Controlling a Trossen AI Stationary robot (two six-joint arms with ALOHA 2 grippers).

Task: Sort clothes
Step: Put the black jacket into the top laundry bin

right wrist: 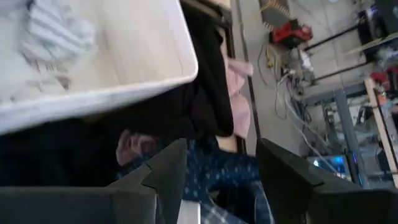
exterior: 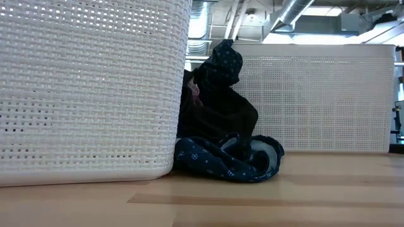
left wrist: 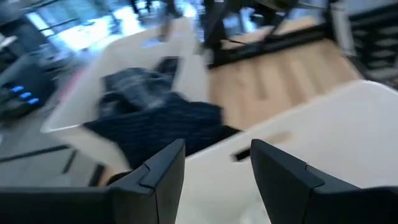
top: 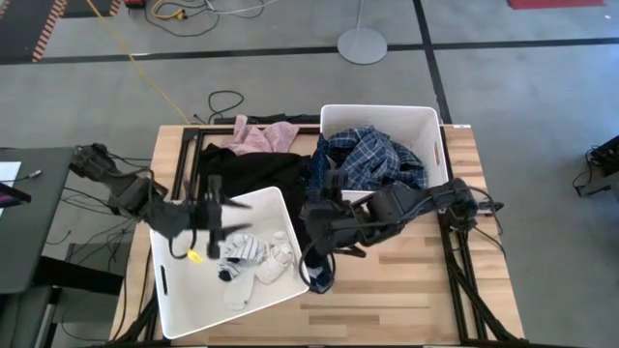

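The near-left white bin (top: 174, 290) holds a striped sock (top: 247, 253) and white socks (top: 278, 259). My left gripper (top: 240, 217) hovers open and empty over this bin's far part; it also shows in the left wrist view (left wrist: 217, 168). The far-right white bin (top: 430, 126) holds the blue-white plaid shirt (top: 372, 155). A large black garment (top: 256, 169) and a pink garment (top: 266, 135) lie between the bins. A dark blue patterned piece (exterior: 227, 161) lies heaped on the table against the black garment. My right gripper (top: 311, 237) is open over it, fingers on either side (right wrist: 222, 168).
The near-left bin's wall (exterior: 88, 88) fills the left of the low view, and the far bin's wall (exterior: 315, 94) stands behind. Bare wood lies along the table's near edge (top: 387, 300). A black frame rail (top: 193, 145) runs by the far-left corner. Cables lie on the floor beyond.
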